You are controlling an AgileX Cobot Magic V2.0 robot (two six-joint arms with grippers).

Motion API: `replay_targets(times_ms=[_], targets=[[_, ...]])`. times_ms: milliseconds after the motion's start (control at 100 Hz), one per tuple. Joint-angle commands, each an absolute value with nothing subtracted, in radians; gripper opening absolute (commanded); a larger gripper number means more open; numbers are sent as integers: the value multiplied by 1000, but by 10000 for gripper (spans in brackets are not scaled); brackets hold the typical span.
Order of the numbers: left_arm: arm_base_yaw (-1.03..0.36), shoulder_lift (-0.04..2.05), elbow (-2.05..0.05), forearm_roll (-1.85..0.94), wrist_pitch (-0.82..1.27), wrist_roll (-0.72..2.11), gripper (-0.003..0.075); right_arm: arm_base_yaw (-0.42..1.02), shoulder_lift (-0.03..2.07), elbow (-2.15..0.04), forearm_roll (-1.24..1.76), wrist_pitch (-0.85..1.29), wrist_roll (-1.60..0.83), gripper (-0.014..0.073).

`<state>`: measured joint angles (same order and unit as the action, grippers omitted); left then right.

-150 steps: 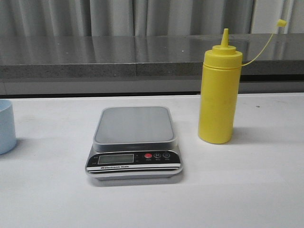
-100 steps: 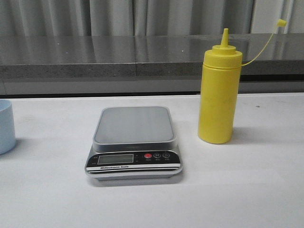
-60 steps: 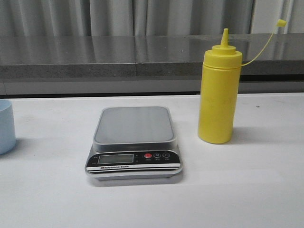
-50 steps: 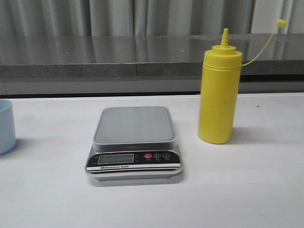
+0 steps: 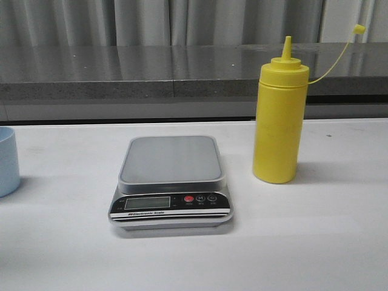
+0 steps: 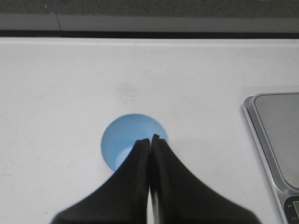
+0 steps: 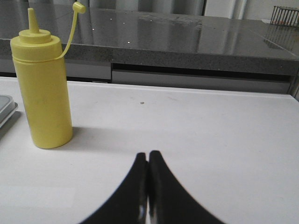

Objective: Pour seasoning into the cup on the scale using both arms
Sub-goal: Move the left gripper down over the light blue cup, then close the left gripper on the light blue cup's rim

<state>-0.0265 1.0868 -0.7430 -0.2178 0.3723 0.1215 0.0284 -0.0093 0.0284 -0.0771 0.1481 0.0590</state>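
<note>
The yellow seasoning bottle stands upright on the white table, right of the scale, its cap hanging on a tether. The scale's platform is bare. The light blue cup stands at the far left edge of the front view. In the left wrist view my left gripper is shut and empty, above the cup, which I see from above. In the right wrist view my right gripper is shut and empty, over the table off to one side of the bottle. Neither gripper shows in the front view.
A dark grey counter ledge runs along the back of the table, with grey curtains behind. The scale's corner shows in the left wrist view, beside the cup.
The cup is still in the same place at the left edge of the front view. The scale and bottle have not moved.
</note>
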Motion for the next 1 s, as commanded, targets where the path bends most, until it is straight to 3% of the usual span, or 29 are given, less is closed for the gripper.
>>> replay_targets(times_ms=[0, 270, 640, 730, 900, 990], targets=[[-9, 1134, -828, -250, 381, 107, -20, 25, -30, 6, -82, 70, 59, -67], [15, 1280, -949, -262, 504, 107, -20, 25, -30, 6, -82, 70, 59, -67], [15, 1319, -951, -262, 516, 107, 3, 25, -30, 6, -82, 70, 59, -67], [15, 1319, -951, -262, 516, 107, 102, 25, -30, 6, -82, 70, 59, -67], [15, 1319, -951, -262, 516, 107, 442, 25, -30, 6, -82, 70, 59, -67], [15, 1319, -951, -253, 515, 107, 544, 25, -30, 6, -82, 70, 59, -67]])
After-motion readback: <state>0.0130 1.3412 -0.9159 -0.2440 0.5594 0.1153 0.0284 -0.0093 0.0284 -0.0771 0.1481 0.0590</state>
